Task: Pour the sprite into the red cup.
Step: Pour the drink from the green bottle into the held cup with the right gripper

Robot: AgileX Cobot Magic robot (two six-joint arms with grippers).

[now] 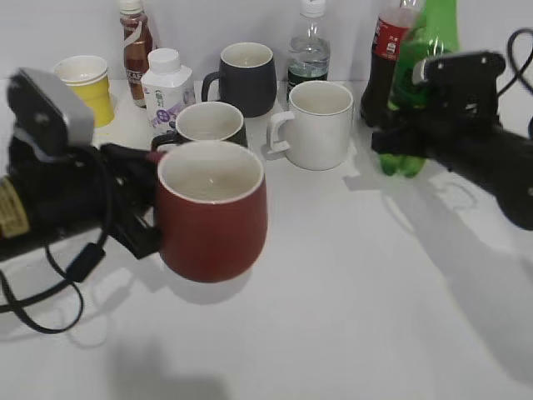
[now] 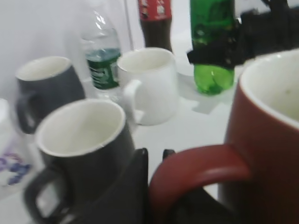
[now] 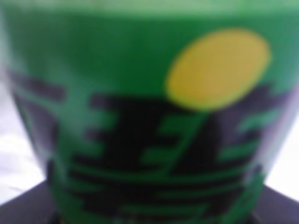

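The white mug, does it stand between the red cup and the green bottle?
Yes, in the exterior view the white mug stands between the red cup and the green bottle.

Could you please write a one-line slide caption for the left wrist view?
Left gripper at the red cup's handle; behind, the right gripper grasps the sprite.

The white table (image 1: pixel 350 292) carries a crowd of drinkware. Just beside the left gripper (image 1: pixel 143 218) stands the red cup (image 1: pixel 212 212); behind it sit 2 black mugs (image 1: pixel 210 123), a white mug (image 1: pixel 315 123) and a clear water bottle (image 1: pixel 309 52). Farther back from that gripper are a yellow paper cup (image 1: pixel 87 86), a small white bottle (image 1: pixel 166 87) and a brown bottle (image 1: pixel 135 42). At the right gripper (image 1: pixel 398 137) is the sprite (image 1: pixel 425 50), held just off the table, a cola bottle (image 1: pixel 385 58) just beside it.
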